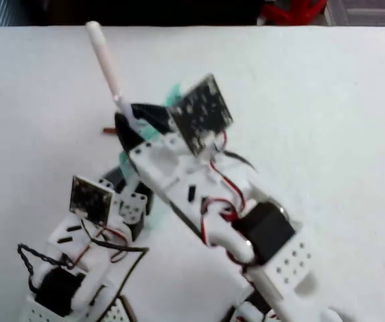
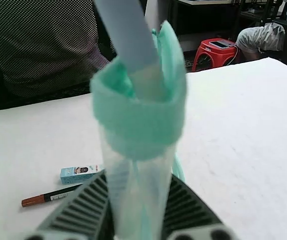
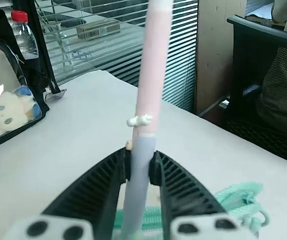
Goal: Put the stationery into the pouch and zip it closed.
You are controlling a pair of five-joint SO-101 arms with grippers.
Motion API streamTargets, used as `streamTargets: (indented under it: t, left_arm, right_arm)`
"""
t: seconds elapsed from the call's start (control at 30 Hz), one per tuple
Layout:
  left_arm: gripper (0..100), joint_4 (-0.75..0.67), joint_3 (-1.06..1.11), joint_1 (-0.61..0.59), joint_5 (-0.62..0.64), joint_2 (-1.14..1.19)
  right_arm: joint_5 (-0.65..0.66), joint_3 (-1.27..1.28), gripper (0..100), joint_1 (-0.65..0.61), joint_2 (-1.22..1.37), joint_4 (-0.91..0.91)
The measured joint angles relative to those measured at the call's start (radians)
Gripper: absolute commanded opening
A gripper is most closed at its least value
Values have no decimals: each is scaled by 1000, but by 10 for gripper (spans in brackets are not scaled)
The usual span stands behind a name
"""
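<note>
High view: the pen is held angled over the pouch. Left wrist view: the pouch is clamped upright by the left jaws, above the surface. Right wrist view: the pen is gripped by the right jaws.

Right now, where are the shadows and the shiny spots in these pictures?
High view: the white table is brightly lit, with faint shadows beside the arms. Left wrist view: light shines through the pouch in the left gripper. Right wrist view: the window blinds glare behind the pen.
</note>
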Motion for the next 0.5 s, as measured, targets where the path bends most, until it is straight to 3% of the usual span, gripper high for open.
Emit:
streamTargets:
  t: [0.33, 0.5]
  left_arm:
    - [24, 0, 0, -5, -2, 0]
    - [24, 0, 15, -5, -2, 0]
  right_arm:
    - [28, 393, 17, 0, -373, -80]
    - [91, 466, 17, 0, -434, -107]
